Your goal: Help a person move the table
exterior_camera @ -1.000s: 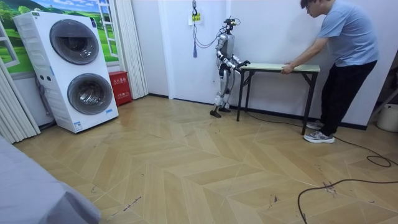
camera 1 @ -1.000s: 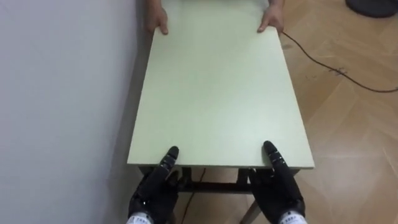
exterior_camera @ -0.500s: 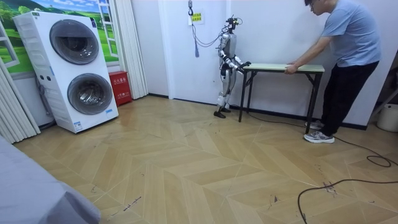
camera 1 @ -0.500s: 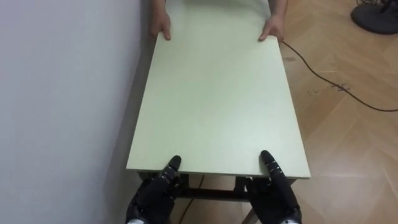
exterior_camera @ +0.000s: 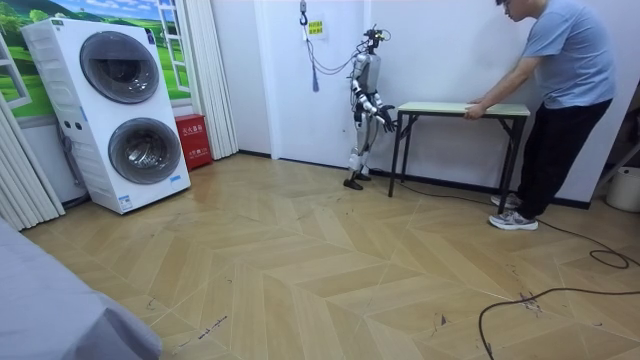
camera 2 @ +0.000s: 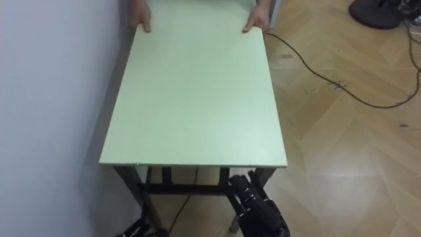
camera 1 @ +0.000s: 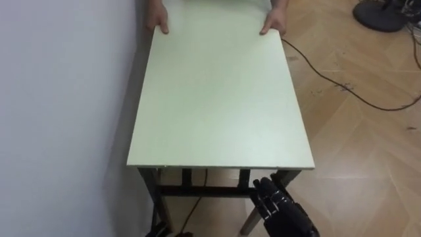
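One table (camera 1: 217,99) with a pale green top stands with its long side along the white wall (camera 1: 59,99). One person (exterior_camera: 565,90) stands at the far end, with two hands on the long side edges: wall-side hand (camera 1: 156,20) and outer hand (camera 1: 273,25). One dark cable (camera 1: 342,85) lies on the wood floor. The robot stands at the near end. Its right hand (camera 1: 281,209) hangs below the near edge, clear of the top, fingers curled and holding nothing. Its left hand (camera 2: 137,229) shows low by the wall-side leg; state cannot be told.
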Controlling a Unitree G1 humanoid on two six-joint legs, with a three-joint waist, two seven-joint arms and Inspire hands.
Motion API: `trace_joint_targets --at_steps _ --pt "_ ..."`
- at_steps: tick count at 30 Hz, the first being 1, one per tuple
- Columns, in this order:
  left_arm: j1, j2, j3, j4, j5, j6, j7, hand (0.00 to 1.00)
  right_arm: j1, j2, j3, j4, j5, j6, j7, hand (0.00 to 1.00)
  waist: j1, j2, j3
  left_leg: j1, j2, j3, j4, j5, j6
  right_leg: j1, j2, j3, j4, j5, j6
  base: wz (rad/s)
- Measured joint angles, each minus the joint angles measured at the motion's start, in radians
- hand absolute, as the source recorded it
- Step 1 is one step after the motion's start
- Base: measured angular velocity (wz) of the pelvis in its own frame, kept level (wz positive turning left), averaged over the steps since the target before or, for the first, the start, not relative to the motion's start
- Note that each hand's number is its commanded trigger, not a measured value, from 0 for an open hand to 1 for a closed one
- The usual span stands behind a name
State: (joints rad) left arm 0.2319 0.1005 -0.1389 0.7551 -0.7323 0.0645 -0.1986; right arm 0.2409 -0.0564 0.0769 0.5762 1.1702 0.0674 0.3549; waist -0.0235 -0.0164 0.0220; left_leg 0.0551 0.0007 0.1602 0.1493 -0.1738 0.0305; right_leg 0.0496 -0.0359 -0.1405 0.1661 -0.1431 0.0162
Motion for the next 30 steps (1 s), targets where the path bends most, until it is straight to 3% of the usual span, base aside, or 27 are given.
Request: trace_joint_targets --at_steps 4,6,7,15,23,30 --pt "-0.015 -0.003 -0.001 0.007 0.000 0.000 0.001 0.00 -0.003 -0.006 0.000 0.001 0.000 0.000 0.021 0.00 -0.001 0.021 -0.0002 -0.005 0.003 -0.004 0.000 -0.020 0.014 0.000 0.004 -0.004 0.000 -0.002 0.001 0.00" --pt "-0.018 -0.003 -0.001 0.016 0.000 0.000 0.001 0.00 -0.003 -0.013 0.000 0.002 0.001 0.001 0.021 0.00 -0.001 0.026 -0.0067 -0.008 0.000 -0.003 0.004 -0.021 0.016 0.001 0.001 -0.009 0.003 -0.003 0.001 -0.05" --pt "-0.014 -0.003 -0.001 0.016 0.000 0.000 0.000 0.00 -0.002 -0.015 0.000 0.002 0.001 0.001 0.022 0.00 -0.003 0.026 -0.0123 -0.009 -0.001 -0.002 0.011 -0.021 0.017 0.002 0.000 -0.009 0.003 -0.003 0.001 -0.06" --pt "0.000 -0.004 -0.001 0.016 -0.001 0.000 -0.001 0.00 -0.002 -0.026 0.000 0.001 0.003 -0.001 0.036 0.00 -0.012 0.013 -0.0218 -0.011 0.000 0.001 0.034 -0.021 0.016 0.003 -0.002 -0.013 0.003 -0.008 -0.010 0.00" --pt "0.002 0.001 -0.001 0.034 0.000 -0.002 0.000 0.00 0.001 -0.028 0.001 0.013 -0.007 -0.003 0.054 0.00 -0.016 0.008 -0.0211 -0.009 0.001 0.001 0.032 -0.021 0.016 0.005 0.000 -0.016 0.005 -0.008 -0.011 0.00" --pt "-0.026 0.002 0.042 0.130 0.060 -0.017 0.012 0.00 -0.008 -0.036 -0.026 0.238 -0.221 -0.006 0.039 0.00 -0.022 0.013 -0.0169 0.008 0.003 -0.002 0.013 -0.024 0.012 0.018 0.003 -0.031 0.001 -0.008 -0.011 0.00"
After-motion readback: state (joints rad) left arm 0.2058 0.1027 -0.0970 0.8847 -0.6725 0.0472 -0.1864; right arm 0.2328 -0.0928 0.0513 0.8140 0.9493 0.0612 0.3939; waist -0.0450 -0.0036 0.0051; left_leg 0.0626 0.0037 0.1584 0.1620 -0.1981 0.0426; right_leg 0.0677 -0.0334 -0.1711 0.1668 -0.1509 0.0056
